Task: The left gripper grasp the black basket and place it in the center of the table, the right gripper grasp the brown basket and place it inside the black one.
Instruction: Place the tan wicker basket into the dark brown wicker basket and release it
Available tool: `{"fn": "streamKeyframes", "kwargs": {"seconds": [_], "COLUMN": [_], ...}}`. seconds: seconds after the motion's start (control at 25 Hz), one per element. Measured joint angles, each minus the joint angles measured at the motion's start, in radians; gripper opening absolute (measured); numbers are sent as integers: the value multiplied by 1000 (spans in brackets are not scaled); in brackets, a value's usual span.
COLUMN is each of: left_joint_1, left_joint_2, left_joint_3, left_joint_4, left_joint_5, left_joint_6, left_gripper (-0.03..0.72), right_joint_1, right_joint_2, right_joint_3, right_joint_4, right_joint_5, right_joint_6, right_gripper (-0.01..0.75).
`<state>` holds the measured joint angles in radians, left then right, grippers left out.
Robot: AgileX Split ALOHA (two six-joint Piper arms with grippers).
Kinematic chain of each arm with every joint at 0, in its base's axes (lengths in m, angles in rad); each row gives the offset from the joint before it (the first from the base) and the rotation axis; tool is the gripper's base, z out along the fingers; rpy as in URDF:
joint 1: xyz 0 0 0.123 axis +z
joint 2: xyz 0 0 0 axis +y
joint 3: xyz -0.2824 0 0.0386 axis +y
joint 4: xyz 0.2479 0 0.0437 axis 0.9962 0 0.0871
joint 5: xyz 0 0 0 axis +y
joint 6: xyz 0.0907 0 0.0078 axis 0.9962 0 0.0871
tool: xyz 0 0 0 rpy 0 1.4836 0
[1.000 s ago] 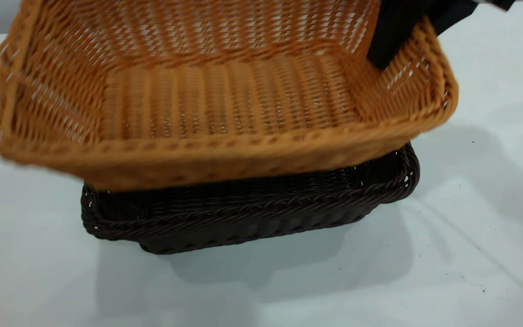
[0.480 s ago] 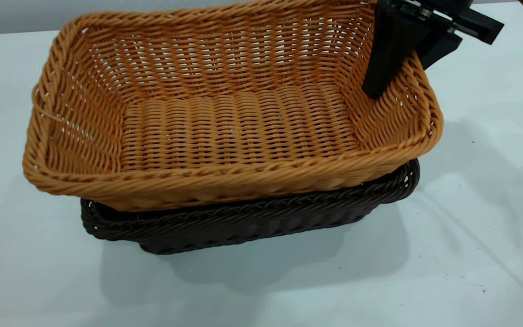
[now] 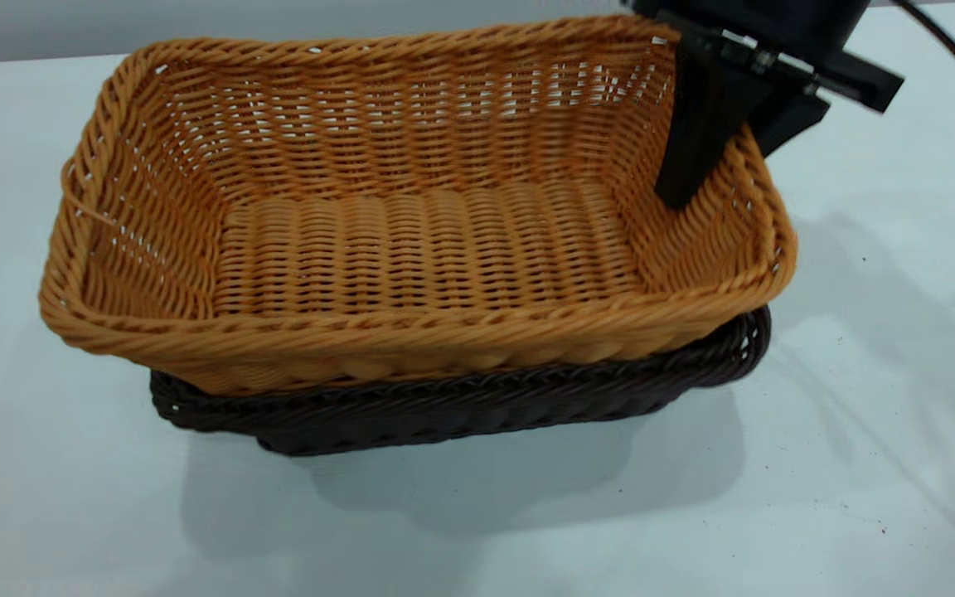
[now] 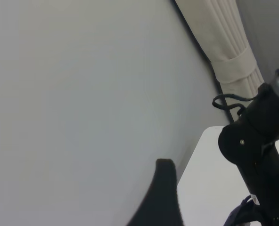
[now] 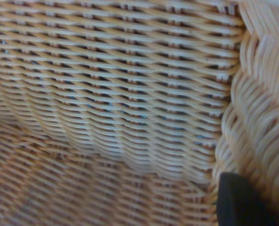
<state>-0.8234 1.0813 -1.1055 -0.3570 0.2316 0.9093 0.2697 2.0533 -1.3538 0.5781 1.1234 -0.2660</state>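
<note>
I have the black basket [image 3: 477,410] set mid-frame on the table [image 3: 859,464], so that step looks done. The brown basket [image 3: 411,240] sits in it, riding high and a bit askew. My right gripper [image 3: 722,137], upper right of the frame, is clamped on the brown basket's short-end wall, one finger inside. Left to do: seat it and let go. The left gripper [image 4: 160,197] is away, facing a wall; I cannot tell its fingers' state. Nothing blocks the way.
</note>
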Motion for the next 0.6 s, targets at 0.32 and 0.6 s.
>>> {"fn": "streamKeyframes", "kwargs": {"seconds": [0.32,0.6], "left_joint_1": [0,0], "left_joint_2": [0,0], "left_joint_3": [0,0], "left_joint_4": [0,0], "left_joint_5": [1,0], "left_joint_6": [0,0], "left_gripper": [606,606], "right_joint_1": [0,0], "right_joint_2": [0,0], "right_joint_3": [0,0], "right_joint_4": [11,19], "right_joint_5": [0,4], "right_joint_6": [-10,-11], "right_gripper": [99,127]}}
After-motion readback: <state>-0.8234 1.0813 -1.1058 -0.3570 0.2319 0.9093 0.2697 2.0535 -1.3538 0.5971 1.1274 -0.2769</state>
